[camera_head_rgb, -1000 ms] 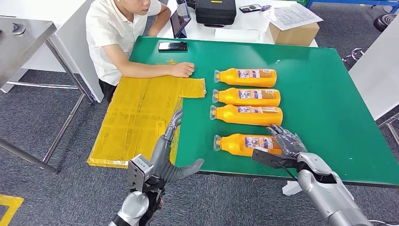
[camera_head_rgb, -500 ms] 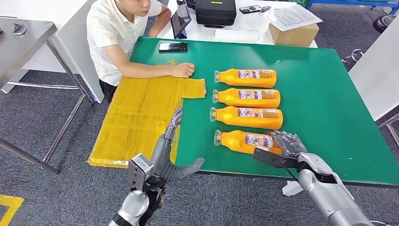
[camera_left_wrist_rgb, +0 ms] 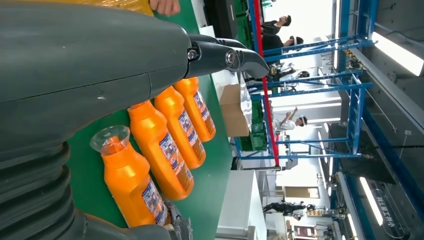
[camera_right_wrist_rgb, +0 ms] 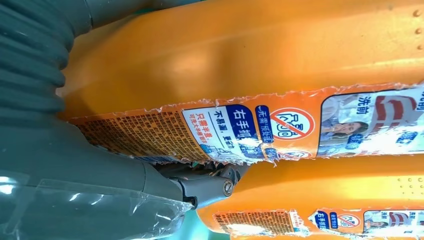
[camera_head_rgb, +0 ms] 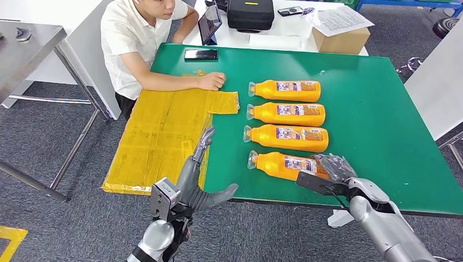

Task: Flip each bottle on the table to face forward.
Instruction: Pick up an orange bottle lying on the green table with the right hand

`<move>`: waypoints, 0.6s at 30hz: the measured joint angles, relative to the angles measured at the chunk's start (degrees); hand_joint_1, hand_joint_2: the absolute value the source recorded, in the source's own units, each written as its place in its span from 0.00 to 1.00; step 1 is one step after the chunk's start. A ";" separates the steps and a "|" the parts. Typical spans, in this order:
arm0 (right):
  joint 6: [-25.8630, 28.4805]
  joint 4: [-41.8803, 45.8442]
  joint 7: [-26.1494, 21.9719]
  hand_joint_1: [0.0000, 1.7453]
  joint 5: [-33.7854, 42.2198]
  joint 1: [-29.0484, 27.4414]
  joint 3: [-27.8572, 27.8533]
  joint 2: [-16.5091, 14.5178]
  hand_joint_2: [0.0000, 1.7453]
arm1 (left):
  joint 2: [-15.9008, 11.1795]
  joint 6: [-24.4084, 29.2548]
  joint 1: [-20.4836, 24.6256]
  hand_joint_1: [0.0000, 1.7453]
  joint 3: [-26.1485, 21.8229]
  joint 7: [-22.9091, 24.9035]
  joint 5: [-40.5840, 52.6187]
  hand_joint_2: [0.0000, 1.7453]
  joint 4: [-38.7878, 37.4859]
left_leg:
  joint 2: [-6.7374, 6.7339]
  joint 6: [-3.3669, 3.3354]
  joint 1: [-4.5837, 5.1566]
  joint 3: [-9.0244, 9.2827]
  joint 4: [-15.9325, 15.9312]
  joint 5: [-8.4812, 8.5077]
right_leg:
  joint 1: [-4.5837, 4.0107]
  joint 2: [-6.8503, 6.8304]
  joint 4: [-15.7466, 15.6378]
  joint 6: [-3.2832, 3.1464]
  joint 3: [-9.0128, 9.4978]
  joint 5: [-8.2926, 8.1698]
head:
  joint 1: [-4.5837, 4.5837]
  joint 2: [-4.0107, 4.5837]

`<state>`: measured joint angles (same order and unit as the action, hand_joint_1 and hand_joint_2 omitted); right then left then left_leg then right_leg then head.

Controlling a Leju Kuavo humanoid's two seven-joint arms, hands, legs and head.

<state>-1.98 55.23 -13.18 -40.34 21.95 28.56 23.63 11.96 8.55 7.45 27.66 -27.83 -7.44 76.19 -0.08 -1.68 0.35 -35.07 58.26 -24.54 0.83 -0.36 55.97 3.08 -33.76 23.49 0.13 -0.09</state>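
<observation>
Several orange bottles lie in a row on the green table [camera_head_rgb: 377, 114], caps to the left, labels up. My right hand [camera_head_rgb: 334, 166] has its fingers curled over the base end of the nearest bottle [camera_head_rgb: 281, 165] and grips it. The right wrist view has this bottle [camera_right_wrist_rgb: 250, 60] pressed against the hand, with a finger [camera_right_wrist_rgb: 210, 185] between it and the second bottle [camera_right_wrist_rgb: 325, 195]. The second bottle [camera_head_rgb: 286, 137] lies just behind. My left hand [camera_head_rgb: 194, 174] is open at the table's front left corner, fingers stretched out, holding nothing; the nearest bottle [camera_left_wrist_rgb: 132, 185] lies to its right.
A yellow taped board [camera_head_rgb: 158, 136] lies on the table's left side. A person [camera_head_rgb: 142, 43] sits at the far left with a hand [camera_head_rgb: 213, 81] on it. A phone [camera_head_rgb: 200, 53] lies at the back edge. A black case [camera_head_rgb: 250, 13] and cardboard box [camera_head_rgb: 341, 38] stand behind.
My right hand's fingers went from stretched over the nearest bottle's base to curled down around it. The bottle shifted slightly. The left hand stayed put.
</observation>
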 joint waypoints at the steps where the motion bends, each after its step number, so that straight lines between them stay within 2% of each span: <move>1: 0.01 0.00 -0.16 1.00 0.44 -0.06 -0.02 -0.01 1.00 | 0.00 0.06 0.00 0.00 0.00 -0.06 -0.12 1.00 -0.02 | 0.00 0.00 0.00 0.02 0.00 0.00 | 0.00 0.00 0.00 0.00 0.03 0.00 | 0.00 0.00; 7: 0.09 1.31 -3.17 1.00 8.56 -2.30 -2.18 -1.18 1.00 | 0.79 3.59 -0.49 0.00 -0.75 -1.74 -4.48 1.00 0.10 | -0.01 0.00 -0.02 0.17 0.00 -0.06 | -0.02 0.01 0.00 0.00 0.20 0.00 | -0.02 0.00; 13: 1.11 7.60 -5.72 1.00 16.62 -8.42 -7.32 -5.32 1.00 | 2.29 7.02 -4.01 0.00 -2.68 -5.26 -9.84 1.00 1.77 | -0.03 0.03 -0.06 0.16 -0.02 -0.09 | -0.05 0.03 0.01 -0.02 0.17 0.03 | -0.01 0.00; 18: 2.93 12.93 -6.17 1.00 18.88 -13.53 -11.36 -8.91 1.00 | 1.67 8.01 -8.08 0.00 -2.92 -8.39 -10.12 1.00 2.57 | 0.02 0.03 -0.06 -0.17 -0.03 -0.04 | -0.05 0.00 0.03 -0.02 -0.10 0.04 | 0.01 0.00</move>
<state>0.95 68.16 -19.35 -21.46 8.42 17.19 14.71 13.62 16.55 -0.63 24.74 -36.22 -17.56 78.76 -0.06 -1.65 0.29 -35.24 58.23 -24.57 0.78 -0.36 56.00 3.06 -33.86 23.52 0.14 -0.09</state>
